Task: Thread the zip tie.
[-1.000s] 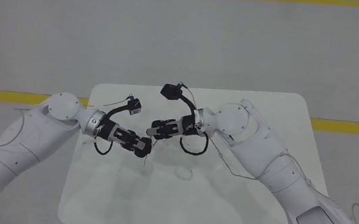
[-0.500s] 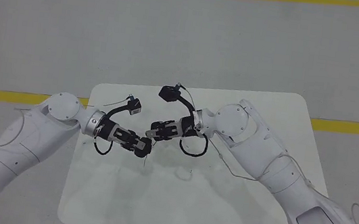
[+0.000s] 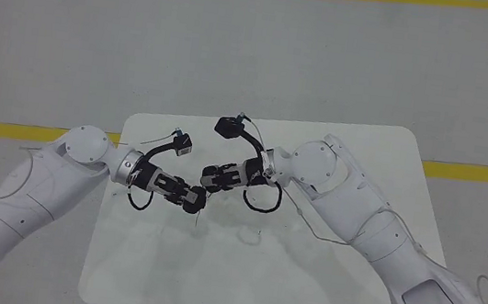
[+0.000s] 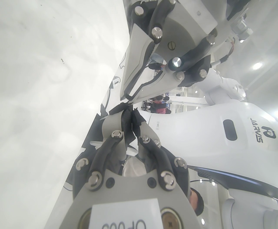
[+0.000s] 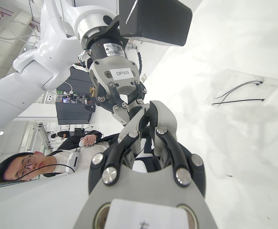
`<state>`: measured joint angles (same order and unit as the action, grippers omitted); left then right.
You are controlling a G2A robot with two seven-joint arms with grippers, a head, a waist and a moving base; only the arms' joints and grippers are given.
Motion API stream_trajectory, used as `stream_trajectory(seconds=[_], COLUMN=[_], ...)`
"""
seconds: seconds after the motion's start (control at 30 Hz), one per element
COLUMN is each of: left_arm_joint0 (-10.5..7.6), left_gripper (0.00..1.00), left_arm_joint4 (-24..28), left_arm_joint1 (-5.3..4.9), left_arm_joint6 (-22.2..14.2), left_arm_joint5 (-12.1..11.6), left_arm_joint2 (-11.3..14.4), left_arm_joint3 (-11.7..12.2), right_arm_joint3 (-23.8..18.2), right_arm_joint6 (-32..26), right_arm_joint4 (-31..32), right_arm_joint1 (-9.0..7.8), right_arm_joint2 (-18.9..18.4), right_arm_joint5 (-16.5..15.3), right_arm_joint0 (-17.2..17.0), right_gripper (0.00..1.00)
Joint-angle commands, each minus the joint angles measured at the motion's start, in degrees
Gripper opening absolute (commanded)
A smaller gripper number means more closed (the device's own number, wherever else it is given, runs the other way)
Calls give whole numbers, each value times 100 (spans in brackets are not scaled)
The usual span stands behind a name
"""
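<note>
Both grippers meet tip to tip above the middle of the white table (image 3: 331,265). My left gripper (image 3: 194,199) is shut, its black pads (image 4: 128,121) pressed together on a thin black zip tie. A short length of that zip tie (image 3: 196,222) hangs below it. My right gripper (image 3: 209,180) is also shut, with a small black piece of the zip tie (image 4: 128,97) pinched at its fingertips. In the right wrist view my right gripper (image 5: 148,118) nearly touches the left gripper (image 5: 130,111), and a thin black strand (image 5: 143,144) runs back between its fingers.
Three spare black zip ties (image 5: 239,100) lie on a clear sheet (image 5: 241,76) on the table, off to one side of the grippers. A person sits beyond the table edge, away from the work. Bare tabletop surrounds the grippers.
The right gripper has closed. The left arm has kept still.
</note>
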<state>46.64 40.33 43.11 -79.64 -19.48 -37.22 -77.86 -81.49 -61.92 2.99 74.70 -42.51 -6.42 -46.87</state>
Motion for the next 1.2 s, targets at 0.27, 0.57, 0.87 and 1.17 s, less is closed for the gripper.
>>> stream_trajectory(seconds=[0.27,0.57,0.87,1.17], left_arm_joint0=[0,0,0,0], left_gripper=[28,100,100,100], left_arm_joint4=[0,0,0,0], left_arm_joint1=[0,0,0,0], left_arm_joint6=[0,0,0,0], left_arm_joint5=[0,0,0,0], left_arm_joint2=[0,0,0,0], left_arm_joint3=[0,0,0,0], right_arm_joint3=[-18,5,66,83], right_arm_joint6=[36,50,178,771], right_arm_joint4=[-12,-34,-136,-384], right_arm_joint1=[-6,-16,-25,-78], right_arm_joint2=[-43,-94,-196,-567], right_arm_joint5=[18,57,152,388], right_arm_joint0=[-39,-75,-131,-389], right_gripper=[0,0,0,0])
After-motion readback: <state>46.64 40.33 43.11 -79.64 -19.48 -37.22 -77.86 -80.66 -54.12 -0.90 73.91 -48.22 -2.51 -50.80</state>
